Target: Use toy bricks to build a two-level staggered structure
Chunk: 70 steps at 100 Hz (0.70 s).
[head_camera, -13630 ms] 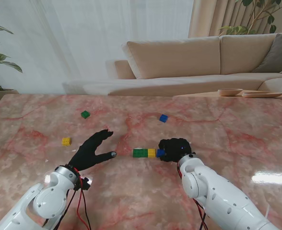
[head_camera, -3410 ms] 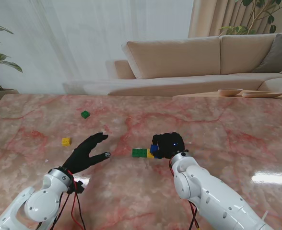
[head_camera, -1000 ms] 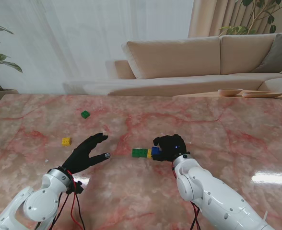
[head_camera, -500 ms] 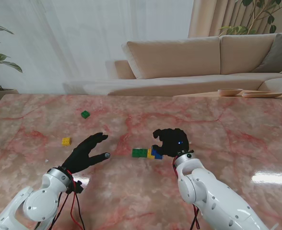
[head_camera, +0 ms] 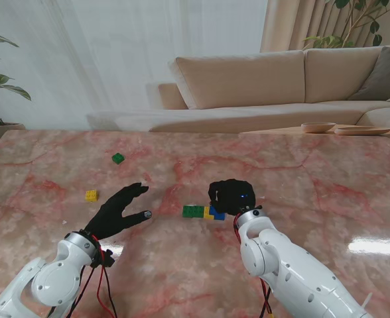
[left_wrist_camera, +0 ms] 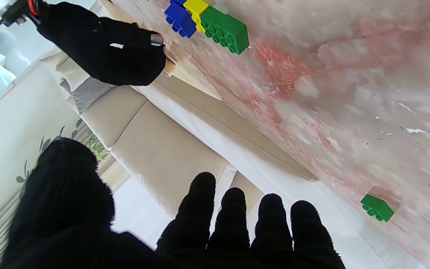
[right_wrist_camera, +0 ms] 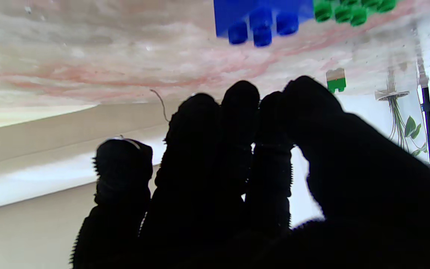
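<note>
Hovering over the middle of the table point(head_camera: 314, 172), our right hand point(head_camera: 231, 197) holds nothing; its black knit-gloved fingers point(right_wrist_camera: 196, 149) are curled loosely together, apart from the bricks. Just to its left, and partly tucked under it in the stand's view, sits the brick row: a long green brick point(head_camera: 193, 211) with rounded studs, a yellow brick point(head_camera: 208, 213) touching it, and a blue brick point(head_camera: 217, 214) at the right end. From the left wrist the blue brick point(left_wrist_camera: 179, 16) seems to sit beside and overlapping the yellow one point(left_wrist_camera: 196, 6), but we cannot tell whether it is pressed onto it or resting on the table. Our left hand point(head_camera: 119, 209) hovers open above the glossy pink-veined marble, empty, well to the left of the row. A small yellow brick point(head_camera: 91, 195) lies toward the left edge, and a small green brick point(head_camera: 118, 158) farther from us.
</note>
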{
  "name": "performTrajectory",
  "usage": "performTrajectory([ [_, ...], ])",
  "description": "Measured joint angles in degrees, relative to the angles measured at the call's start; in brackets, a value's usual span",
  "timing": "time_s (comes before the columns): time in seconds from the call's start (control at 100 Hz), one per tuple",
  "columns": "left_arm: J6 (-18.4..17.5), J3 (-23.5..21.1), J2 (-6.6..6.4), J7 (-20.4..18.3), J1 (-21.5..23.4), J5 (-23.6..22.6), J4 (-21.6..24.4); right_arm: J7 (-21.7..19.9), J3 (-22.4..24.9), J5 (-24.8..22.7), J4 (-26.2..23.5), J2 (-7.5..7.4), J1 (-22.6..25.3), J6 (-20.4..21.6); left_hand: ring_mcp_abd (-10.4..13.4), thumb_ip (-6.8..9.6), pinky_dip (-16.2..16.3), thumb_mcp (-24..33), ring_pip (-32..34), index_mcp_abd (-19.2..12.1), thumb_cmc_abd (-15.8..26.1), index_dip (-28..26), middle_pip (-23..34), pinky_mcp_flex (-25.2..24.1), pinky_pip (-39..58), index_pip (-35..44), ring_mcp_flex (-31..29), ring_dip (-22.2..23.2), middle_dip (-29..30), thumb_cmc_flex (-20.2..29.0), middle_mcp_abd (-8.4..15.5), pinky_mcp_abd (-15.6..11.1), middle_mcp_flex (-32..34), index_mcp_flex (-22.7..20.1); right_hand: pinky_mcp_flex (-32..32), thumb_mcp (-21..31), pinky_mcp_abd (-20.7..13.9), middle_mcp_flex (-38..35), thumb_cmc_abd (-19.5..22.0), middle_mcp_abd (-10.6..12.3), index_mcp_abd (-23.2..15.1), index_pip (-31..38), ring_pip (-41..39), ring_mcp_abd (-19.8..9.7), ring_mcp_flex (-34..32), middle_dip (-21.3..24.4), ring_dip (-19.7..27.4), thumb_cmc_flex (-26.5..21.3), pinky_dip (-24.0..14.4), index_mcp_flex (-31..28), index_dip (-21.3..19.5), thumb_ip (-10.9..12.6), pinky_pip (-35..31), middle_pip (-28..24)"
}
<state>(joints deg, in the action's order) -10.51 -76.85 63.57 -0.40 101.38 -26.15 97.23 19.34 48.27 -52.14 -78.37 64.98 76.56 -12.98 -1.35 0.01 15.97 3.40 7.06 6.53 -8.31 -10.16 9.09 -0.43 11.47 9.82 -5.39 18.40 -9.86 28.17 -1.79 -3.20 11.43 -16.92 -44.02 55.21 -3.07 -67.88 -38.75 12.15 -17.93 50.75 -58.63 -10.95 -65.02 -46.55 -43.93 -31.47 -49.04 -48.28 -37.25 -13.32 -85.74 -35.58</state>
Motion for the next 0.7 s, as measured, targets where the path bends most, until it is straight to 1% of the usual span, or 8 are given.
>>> performTrajectory([
  [0.35,0.1,0.0,-0.02,-0.1,0.3,0.1,0.2,-1.3,-1.3,1.7,3.2,0.07,-1.0,0.7,0.0,0.0,0.0,0.0,0.0,0.0,0.0,0.0,0.0,0.0,0.0,0.0,0.0,0.0,0.0,0.0,0.0,0.0,0.0,0.0,0.2,0.0,0.0,0.0,0.0,0.0,0.0,0.0,0.0,0.0,0.0,-0.7,0.0,-0.1,0.0,0.0,0.2,0.0,0.0,0.7],
  [0.45,0.1,-0.1,-0.02,-0.2,0.4,0.1,0.3,-2.0,-1.4,1.9,3.4,0.06,-1.1,0.8,0.0,0.0,0.0,0.0,0.0,0.0,0.5,0.0,0.0,0.0,0.0,0.0,0.0,0.0,0.0,0.4,0.0,0.0,0.0,0.0,0.3,0.2,0.0,0.0,0.0,0.0,0.0,0.0,0.1,0.0,0.0,-0.7,0.0,0.1,0.0,0.0,0.7,0.0,0.0,1.3],
  [0.7,0.1,-0.2,-0.01,0.1,0.6,-0.1,0.5,-3.2,-1.4,2.2,3.4,-0.1,-1.4,1.2,0.0,0.0,0.0,0.0,0.0,0.0,0.5,0.0,0.0,0.0,0.0,0.0,0.0,0.0,0.0,0.4,0.0,0.0,0.0,0.0,0.5,1.4,0.0,-0.6,-0.3,-0.2,0.1,1.8,0.1,0.4,0.0,-0.7,-0.1,0.1,0.0,0.9,0.3,-0.1,-0.8,2.0],
])
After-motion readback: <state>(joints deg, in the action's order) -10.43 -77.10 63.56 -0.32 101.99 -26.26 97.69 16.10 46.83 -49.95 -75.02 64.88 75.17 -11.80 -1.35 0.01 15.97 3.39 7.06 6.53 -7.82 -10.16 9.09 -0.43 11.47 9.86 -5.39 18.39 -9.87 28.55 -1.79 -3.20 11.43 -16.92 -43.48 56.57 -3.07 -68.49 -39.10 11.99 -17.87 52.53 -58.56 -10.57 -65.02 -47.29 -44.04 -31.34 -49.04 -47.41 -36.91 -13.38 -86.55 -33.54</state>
